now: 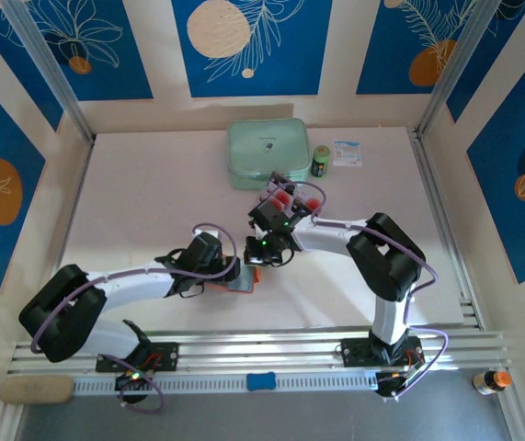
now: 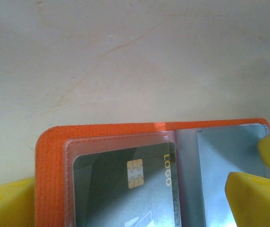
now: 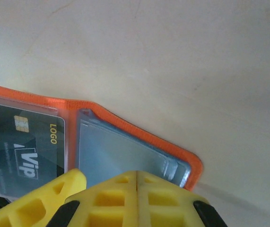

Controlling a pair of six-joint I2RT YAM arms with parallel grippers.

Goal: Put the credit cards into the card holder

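**Both arms reached inward, wrists nearly meeting**
The left arm lay low with its elbow out to the left and its forearm angled right. The left gripper [image 1: 233,278] pointed down, its yellow fingers [image 2: 7,203] spread wide apart. The right arm rose from its base and folded leftward, and the right gripper [image 3: 137,189] had its jaws pressed flat together.

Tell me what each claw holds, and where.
Left gripper open, holding nothing. Right gripper shut over the card holder's clear pockets; whether it pinches one cannot be told.
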